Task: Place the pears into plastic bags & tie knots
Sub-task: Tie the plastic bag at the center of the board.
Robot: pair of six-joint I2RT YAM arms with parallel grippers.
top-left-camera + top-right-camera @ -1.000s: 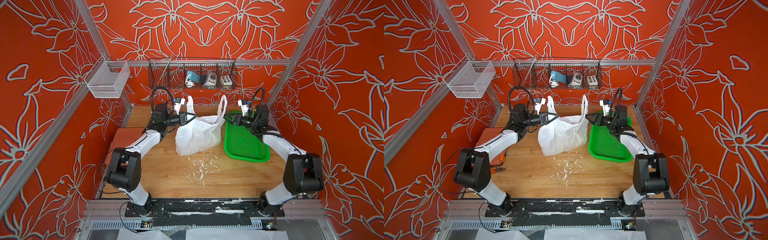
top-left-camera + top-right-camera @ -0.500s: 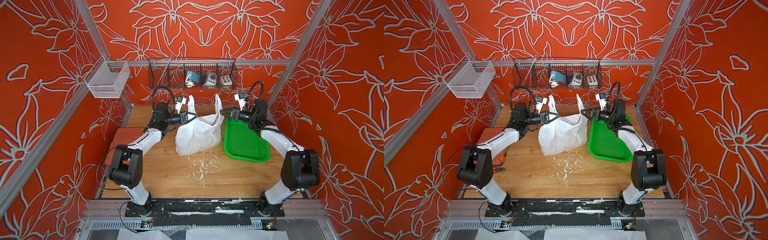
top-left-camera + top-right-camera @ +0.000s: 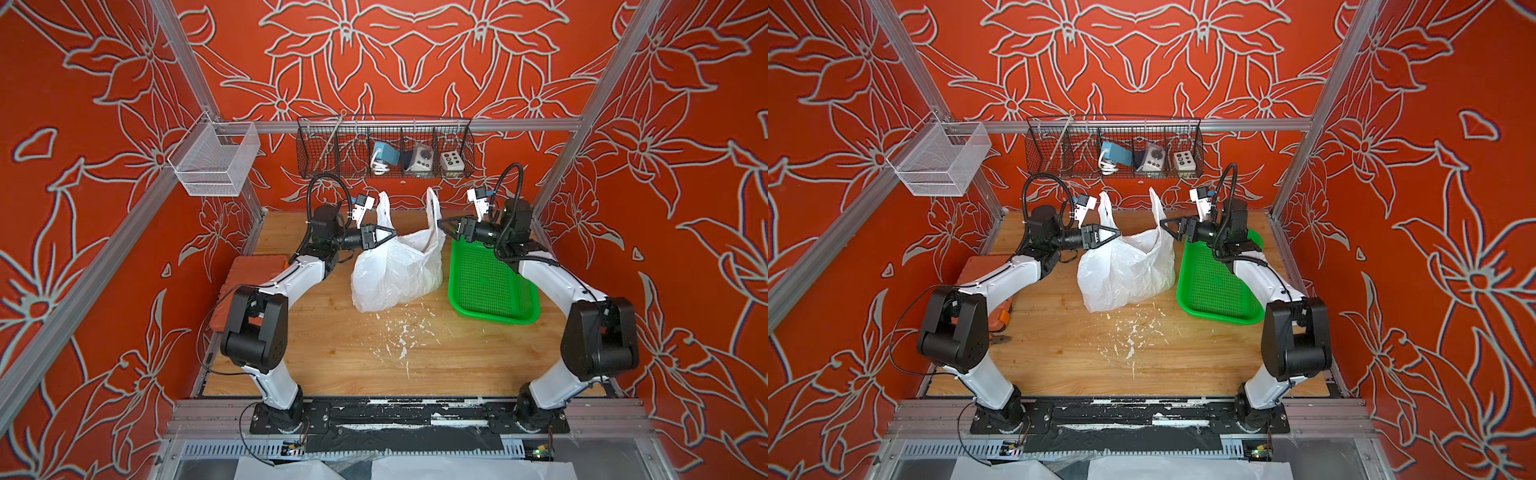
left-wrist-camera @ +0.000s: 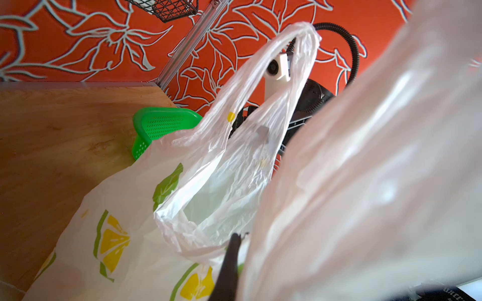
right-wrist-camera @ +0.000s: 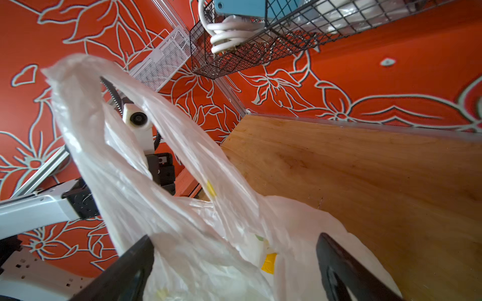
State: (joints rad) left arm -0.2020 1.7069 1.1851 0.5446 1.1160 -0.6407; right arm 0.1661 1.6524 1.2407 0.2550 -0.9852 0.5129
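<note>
There, bag [image 3: 395, 270] in left claw [image 3: 390, 235]

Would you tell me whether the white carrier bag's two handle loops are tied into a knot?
No, in a top view the carrier bag's two handle loops stand upright and apart, with no knot joining them.

We see red walls [image 3: 415, 62] with grey flower outlines, a wooden counter [image 3: 340, 353], and a black wire basket [image 3: 332, 153] hanging behind.
</note>
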